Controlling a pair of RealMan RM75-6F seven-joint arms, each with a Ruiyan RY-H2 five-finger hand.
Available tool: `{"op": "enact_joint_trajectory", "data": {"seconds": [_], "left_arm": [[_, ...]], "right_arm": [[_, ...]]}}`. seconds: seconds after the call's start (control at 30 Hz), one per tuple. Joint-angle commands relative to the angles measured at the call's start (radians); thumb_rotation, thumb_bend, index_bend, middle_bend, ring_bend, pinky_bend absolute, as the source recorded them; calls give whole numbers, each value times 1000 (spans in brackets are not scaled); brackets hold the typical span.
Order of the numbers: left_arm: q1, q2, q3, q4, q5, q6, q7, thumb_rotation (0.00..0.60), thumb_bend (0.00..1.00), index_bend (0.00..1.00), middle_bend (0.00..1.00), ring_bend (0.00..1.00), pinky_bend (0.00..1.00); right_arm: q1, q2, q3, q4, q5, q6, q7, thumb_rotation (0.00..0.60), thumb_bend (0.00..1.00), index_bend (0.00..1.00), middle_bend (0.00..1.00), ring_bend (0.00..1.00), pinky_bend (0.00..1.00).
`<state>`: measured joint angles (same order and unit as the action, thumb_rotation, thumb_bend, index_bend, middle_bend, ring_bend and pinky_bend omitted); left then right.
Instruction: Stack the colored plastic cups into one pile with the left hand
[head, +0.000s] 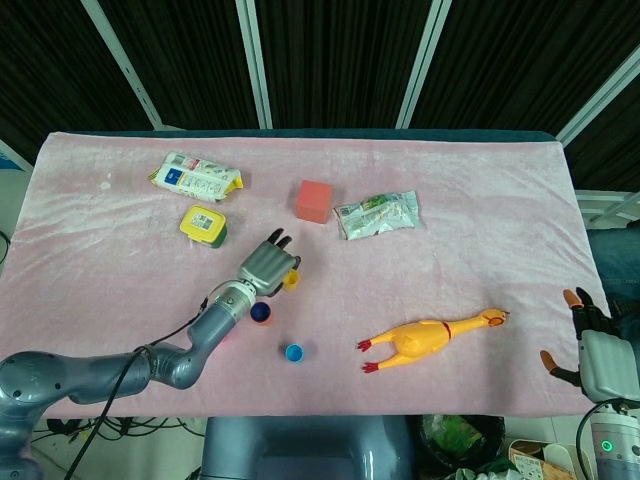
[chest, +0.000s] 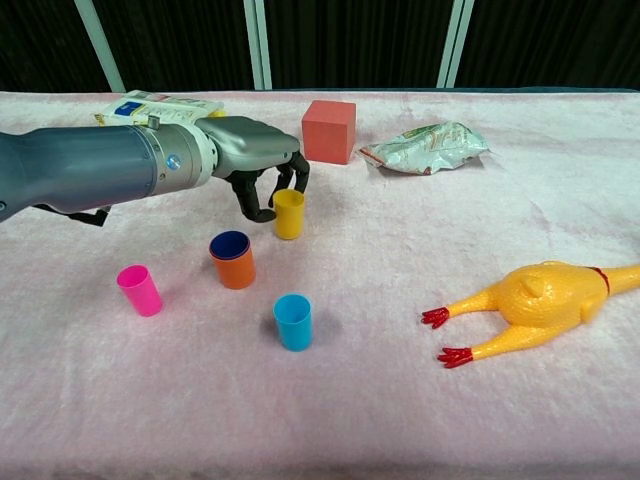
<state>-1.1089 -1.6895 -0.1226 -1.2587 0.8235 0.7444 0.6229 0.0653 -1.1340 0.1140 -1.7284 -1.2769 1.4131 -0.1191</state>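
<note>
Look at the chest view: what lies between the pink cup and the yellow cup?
The orange cup, with a dark blue cup nested inside, stands between the pink cup and the yellow cup; the chest view shows this most clearly.
</note>
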Motion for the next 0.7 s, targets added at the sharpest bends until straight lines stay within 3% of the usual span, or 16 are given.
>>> {"op": "enact_joint_trajectory", "data": {"seconds": [0.03,0.27,0.43,0.57,0.7], "left_arm": [[4,-6,4,6,21,12,-10,600,423,441,510,106,0],[31,32,3,-45,77,47,-56,600,424,447,513,110,0],[81,147,-3,-196,133,123,-95,600,422,447,514,110,0],[150,300,34,-371,205,185,-123,600,418,446,514,110,0],[173,348,56,-422,237,188,-141,600,408,445,514,110,0]], "right_arm": [[0,0,0,-1,0,1,-1,600,187,0,19,112,165],[-1,2,-1,-4,2,1,-3,600,188,0,18,112,165],[0,3,0,-4,6,-2,-4,600,187,0,18,112,165],[0,1,-1,-5,5,0,-10,600,188,0,18,112,165],[1,0,-1,-5,5,0,-15,600,187,0,18,113,165]]}}
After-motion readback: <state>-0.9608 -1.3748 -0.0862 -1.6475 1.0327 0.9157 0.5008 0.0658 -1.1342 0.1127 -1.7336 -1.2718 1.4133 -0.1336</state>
